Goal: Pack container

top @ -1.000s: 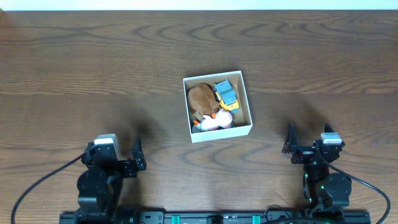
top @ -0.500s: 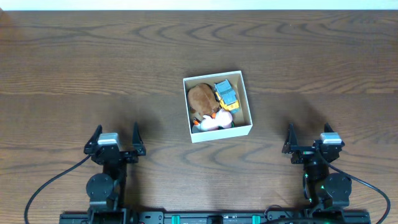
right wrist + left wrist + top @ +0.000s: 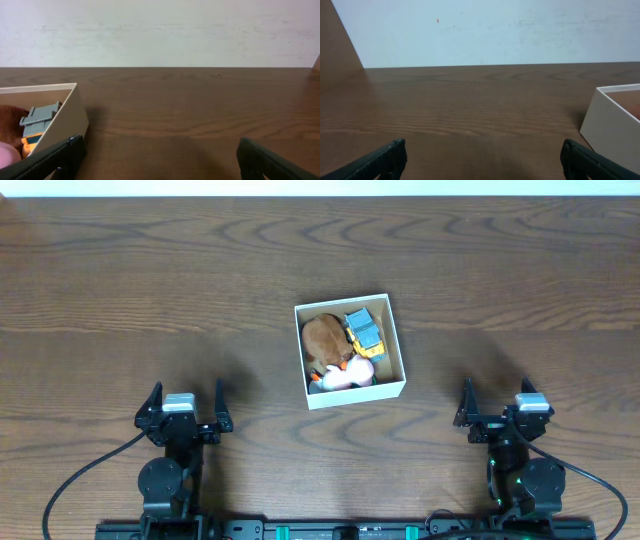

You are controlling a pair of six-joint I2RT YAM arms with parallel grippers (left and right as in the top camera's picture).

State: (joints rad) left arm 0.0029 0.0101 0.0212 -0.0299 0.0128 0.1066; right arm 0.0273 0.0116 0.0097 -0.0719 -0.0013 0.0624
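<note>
Container (image 3: 356, 391), Sam, where does it sit?

Look at the pincers first, Pip. The left gripper (image 3: 186, 388) is wide open, with nothing between its two black fingers (image 3: 385, 159). It is near the front edge of the table (image 3: 150, 280).

And the other one?

The right gripper (image 3: 497, 390) is wide open too, and it holds nothing. It is at the front on the other side, well apart from the left one.

Now the box?

It sits on the table between the two arms, but farther back, touching neither. It is white outside and brown inside, open on top.

What is in it?

A brown fuzzy toy (image 3: 323, 335) at the back left, a yellow and blue toy (image 3: 364, 330) just beside it on the right, and a pink and white toy (image 3: 345, 374) at the front. They are packed close and touch each other.
</note>
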